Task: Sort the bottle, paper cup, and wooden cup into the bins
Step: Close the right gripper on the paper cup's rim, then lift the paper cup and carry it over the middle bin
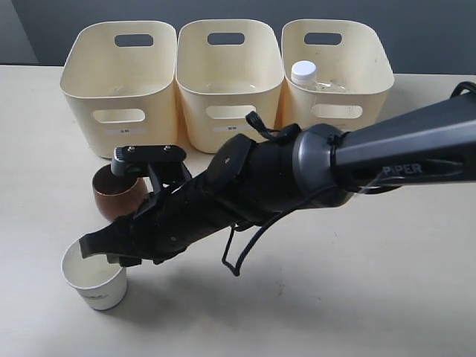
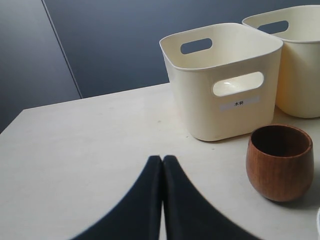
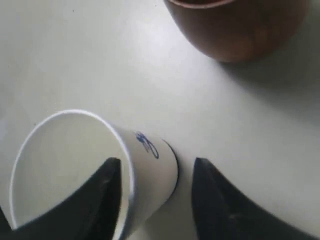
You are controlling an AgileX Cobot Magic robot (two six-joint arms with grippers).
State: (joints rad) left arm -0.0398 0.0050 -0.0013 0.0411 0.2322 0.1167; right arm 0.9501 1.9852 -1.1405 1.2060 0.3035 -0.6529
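Note:
The white paper cup (image 1: 95, 279) stands upright at the front left of the table. My right gripper (image 1: 104, 251) reaches across to it and is open, straddling its rim. In the right wrist view one finger (image 3: 107, 190) is inside the paper cup (image 3: 150, 160) and the other finger (image 3: 215, 200) is outside, with a gap to the wall. The brown wooden cup (image 1: 119, 197) stands just behind, apart from the gripper (image 3: 156, 162). The bottle (image 1: 303, 73) stands in the right bin (image 1: 372, 82). My left gripper (image 2: 162, 159) is shut and empty, with the wooden cup (image 2: 279, 162) off to its side.
Three cream bins stand in a row at the back: the left bin (image 1: 82, 97), the middle bin (image 1: 195, 111) and the right one. The left wrist view shows the labelled left bin (image 2: 220, 100) behind the wooden cup and another bin (image 2: 300, 75) beside it.

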